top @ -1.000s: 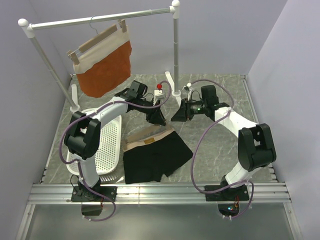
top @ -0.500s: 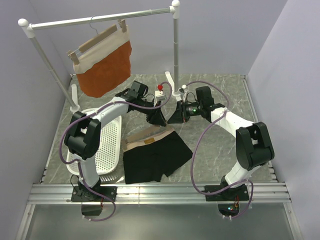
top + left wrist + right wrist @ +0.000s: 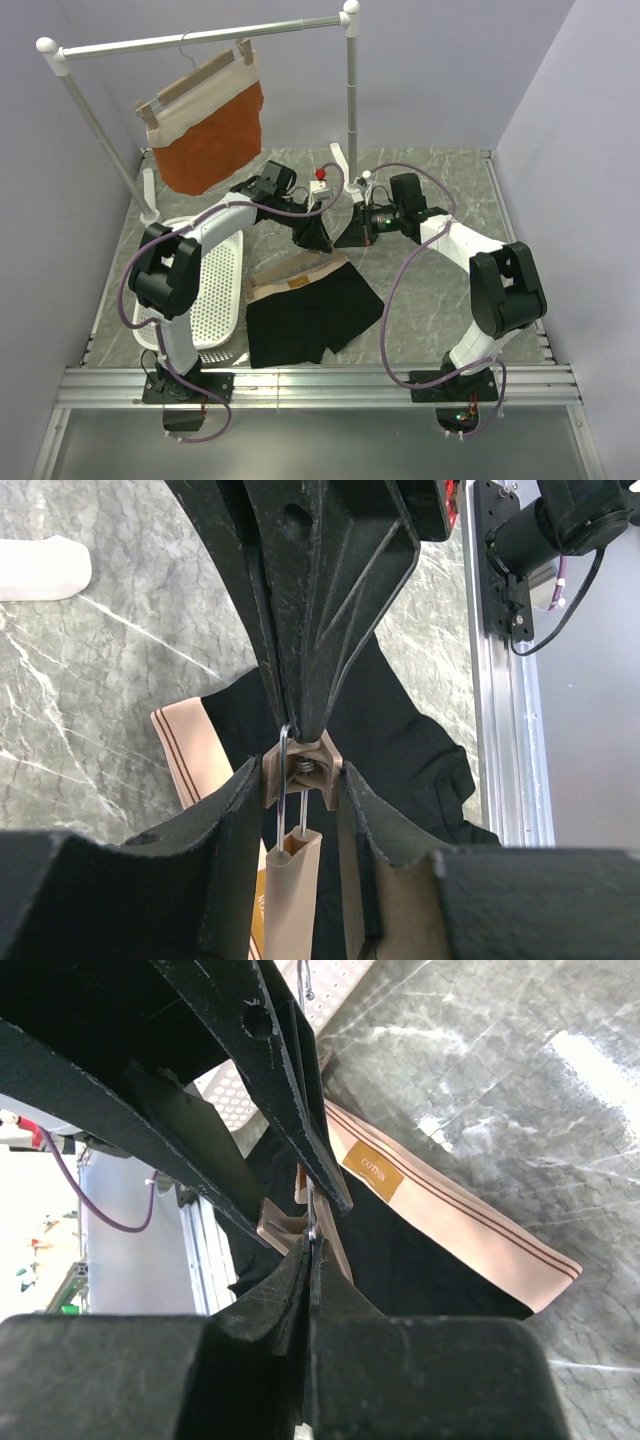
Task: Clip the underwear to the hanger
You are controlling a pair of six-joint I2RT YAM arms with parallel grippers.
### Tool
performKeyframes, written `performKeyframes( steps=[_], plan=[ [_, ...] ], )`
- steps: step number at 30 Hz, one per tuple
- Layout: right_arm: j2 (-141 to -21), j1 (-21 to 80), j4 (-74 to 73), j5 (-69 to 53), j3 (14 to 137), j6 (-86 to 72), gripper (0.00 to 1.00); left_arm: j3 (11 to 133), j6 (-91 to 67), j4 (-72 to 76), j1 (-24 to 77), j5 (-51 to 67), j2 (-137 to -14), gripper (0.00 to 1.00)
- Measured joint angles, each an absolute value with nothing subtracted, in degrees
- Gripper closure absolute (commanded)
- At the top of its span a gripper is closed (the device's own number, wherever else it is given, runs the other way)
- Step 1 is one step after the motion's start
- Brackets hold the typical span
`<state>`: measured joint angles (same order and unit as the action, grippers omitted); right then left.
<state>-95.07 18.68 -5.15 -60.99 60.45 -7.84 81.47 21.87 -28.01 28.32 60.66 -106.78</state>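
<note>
On the grey veined table (image 3: 440, 300), boxed in by pale lilac walls, one white clothes rack (image 3: 200, 38) stands at the far side. It carries one rust-orange garment (image 3: 212, 130) clipped to its own wooden hanger. One white perforated basket (image 3: 215, 290) sits at the left, near the left arm's base.

One pair of underwear (image 3: 310, 315) lies flat near the middle of the table, just right of the basket. Its tan waistband (image 3: 295, 280) faces the far side and its two legs point toward the near edge. The band runs left to right and slants a little farther away on the right.

Above the waistband the two grippers meet tip to tip. The hanger (image 3: 290, 880) is caught between them, lifted off the table over the black fabric. From above it is mostly hidden, so I cannot tell which way its bar runs.

The left gripper (image 3: 320, 238) has its fingers pressed against both sides of a wooden clip (image 3: 303, 765). The right gripper (image 3: 350, 235) has its fingers squeezed together on the thin metal wire (image 3: 311, 1222).
</note>
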Motion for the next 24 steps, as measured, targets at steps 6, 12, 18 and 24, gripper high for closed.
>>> performKeyframes(
  steps=[6,12,18,24],
  plan=[
    [-95.04,18.68,-4.54,-61.58,60.45,-7.66,1.0,82.76,21.96,-29.32,28.34,60.75,-107.55,0.56],
    [-94.96,18.74,-4.21,-61.95,60.45,-6.94,1.0,83.48,21.93,-30.11,28.38,60.95,-108.47,0.54],
    [-94.94,18.74,-4.25,-62.0,60.45,-6.09,1.0,83.64,21.8,-30.48,28.38,61.65,-108.64,0.53],
    [-94.94,18.74,-4.25,-62.02,60.42,-5.76,1.0,83.64,21.5,-30.22,28.38,61.65,-108.64,0.52]
  ],
)
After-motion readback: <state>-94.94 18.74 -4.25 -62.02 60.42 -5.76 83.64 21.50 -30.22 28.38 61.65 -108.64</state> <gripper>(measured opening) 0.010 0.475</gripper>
